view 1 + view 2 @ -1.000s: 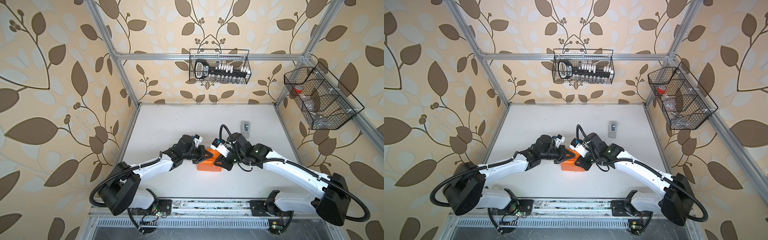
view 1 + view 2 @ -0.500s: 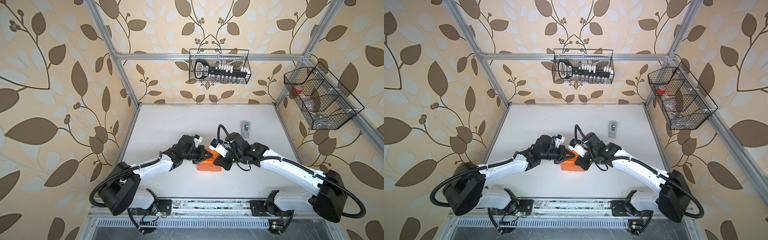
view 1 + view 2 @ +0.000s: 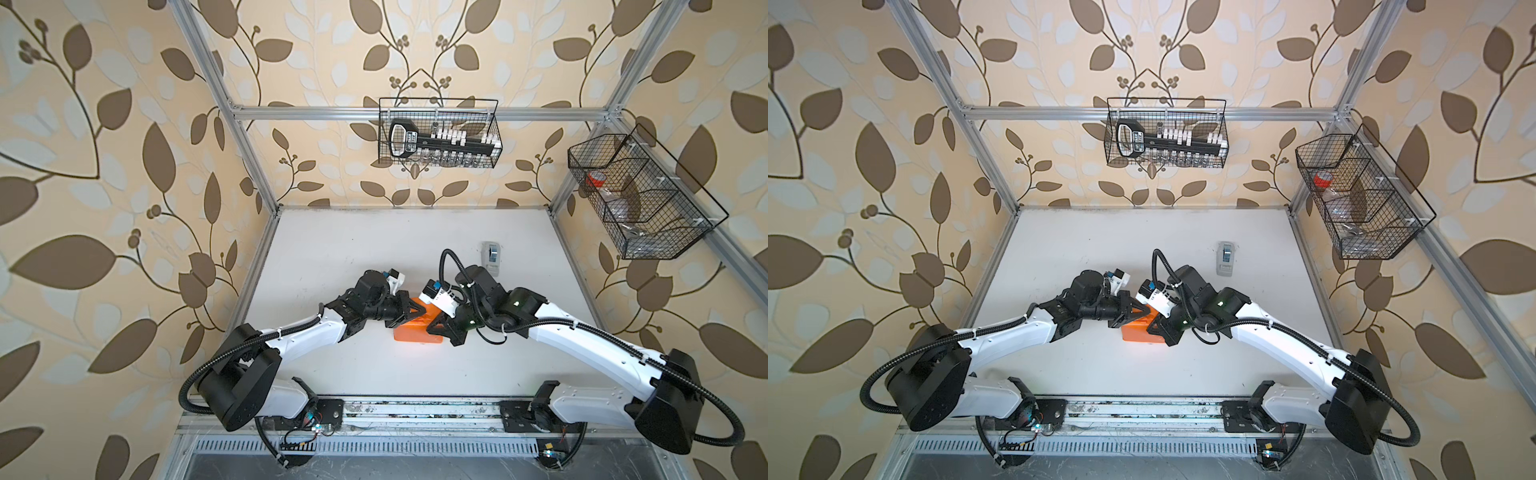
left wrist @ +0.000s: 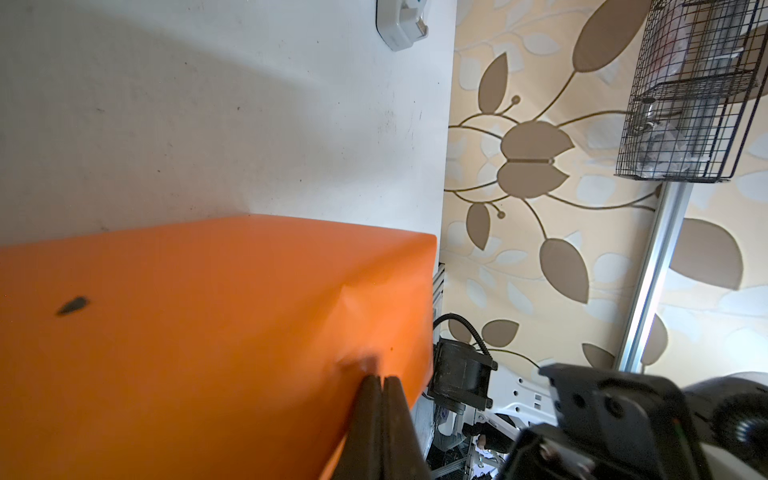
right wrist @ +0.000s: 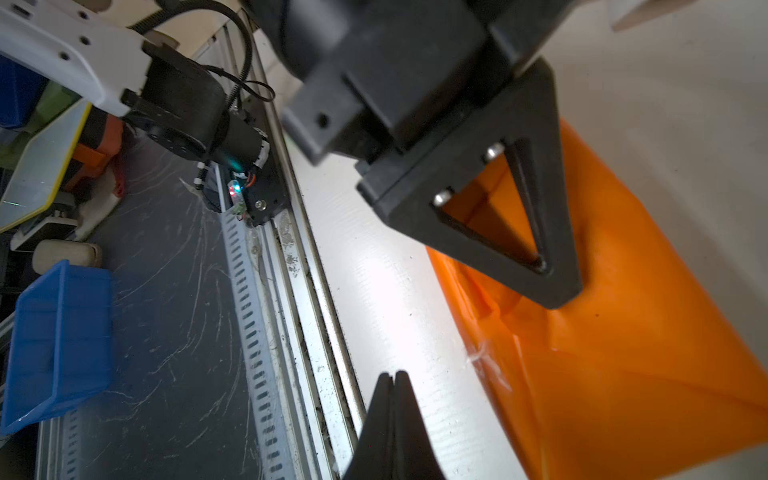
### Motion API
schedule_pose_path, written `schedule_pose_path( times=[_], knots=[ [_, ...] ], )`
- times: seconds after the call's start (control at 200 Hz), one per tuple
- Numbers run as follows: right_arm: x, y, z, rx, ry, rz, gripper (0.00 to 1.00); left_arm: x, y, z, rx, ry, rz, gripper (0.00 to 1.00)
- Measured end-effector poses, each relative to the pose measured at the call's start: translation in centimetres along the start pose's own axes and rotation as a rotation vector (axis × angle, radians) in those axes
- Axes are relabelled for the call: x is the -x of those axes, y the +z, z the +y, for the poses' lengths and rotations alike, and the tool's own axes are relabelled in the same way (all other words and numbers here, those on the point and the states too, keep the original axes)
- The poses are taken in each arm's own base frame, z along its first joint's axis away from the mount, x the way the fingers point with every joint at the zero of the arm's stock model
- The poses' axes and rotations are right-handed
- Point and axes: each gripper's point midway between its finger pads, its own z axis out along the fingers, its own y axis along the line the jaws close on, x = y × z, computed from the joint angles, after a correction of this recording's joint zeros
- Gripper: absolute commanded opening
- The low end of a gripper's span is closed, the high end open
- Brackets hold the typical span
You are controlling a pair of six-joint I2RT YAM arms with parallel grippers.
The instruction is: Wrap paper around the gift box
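End-fold stage, judged: the paper [image 3: 415, 334] hides the gift box; left gripper [image 4: 380, 379], clenched, pins its top; right gripper [image 5: 390, 376], clenched, empty — next, probably flatten the near flap.

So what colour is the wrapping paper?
The paper is plain orange, clearest in the left wrist view.

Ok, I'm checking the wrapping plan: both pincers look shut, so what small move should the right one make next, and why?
Probably nudge the shut right pincer sideways into the loose end flap of the paper. It hangs over bare table beside that crumpled edge, touching nothing, while the left pincer rests on its top.
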Motion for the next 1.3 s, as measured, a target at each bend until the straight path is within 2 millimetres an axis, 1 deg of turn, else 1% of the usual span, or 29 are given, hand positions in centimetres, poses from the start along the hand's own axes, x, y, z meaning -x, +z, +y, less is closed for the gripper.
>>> schedule_pose_path(
  times=[0.07, 0.105, 0.13, 0.165, 0.24, 0.295, 0.335, 0.43, 0.575, 0.945, 1.05, 1.299],
  knots=[
    [0.7, -1.2, 0.6, 0.004, -0.005, -0.043, 0.00, 0.0, 0.0, 0.0, 0.000, 0.000, 0.000, 0.00],
    [0.9, -1.8, 0.5, -0.002, 0.000, -0.063, 0.12, 0.0, 0.0, 0.0, 0.000, 0.000, 0.000, 0.00],
    [1.1, -2.1, 0.4, -0.008, 0.006, -0.075, 0.18, 0.0, 0.0, 0.0, 0.000, 0.000, 0.000, 0.00],
    [1.3, -2.5, -0.1, -0.022, 0.024, -0.089, 0.24, 0.0, 0.0, 0.0, 0.000, 0.000, 0.000, 0.00],
    [1.4, -3.1, -1.8, -0.060, 0.083, -0.105, 0.33, 0.0, 0.0, 0.1, -0.001, 0.000, 0.000, 0.00],
    [1.1, -3.0, -2.8, -0.085, 0.110, -0.098, 0.36, -0.1, 0.0, 0.1, -0.001, 0.001, 0.000, 0.00],
    [0.7, -2.6, -3.3, -0.090, 0.129, -0.083, 0.38, 0.0, 0.0, 0.0, -0.003, 0.002, -0.001, 0.00],
    [0.0, -1.4, -3.8, -0.085, 0.151, -0.039, 0.38, -0.1, 0.0, 0.1, -0.004, 0.003, -0.001, 0.00],
    [-0.8, 0.1, -4.0, -0.072, 0.165, 0.008, 0.39, -0.1, 0.0, 0.1, -0.004, 0.003, -0.002, 0.00],
    [-0.8, 1.8, -4.4, -0.046, 0.171, 0.025, 0.42, -0.1, 0.0, 0.1, -0.003, 0.003, -0.002, 0.00],
    [-0.6, 2.1, -4.2, -0.028, 0.166, 0.020, 0.39, -0.1, 0.0, 0.1, -0.003, 0.002, -0.002, 0.00],
    [-0.7, 2.4, -3.9, -0.009, 0.160, 0.030, 0.27, -0.1, 0.0, 0.1, -0.005, 0.004, -0.002, 0.00]
  ],
)
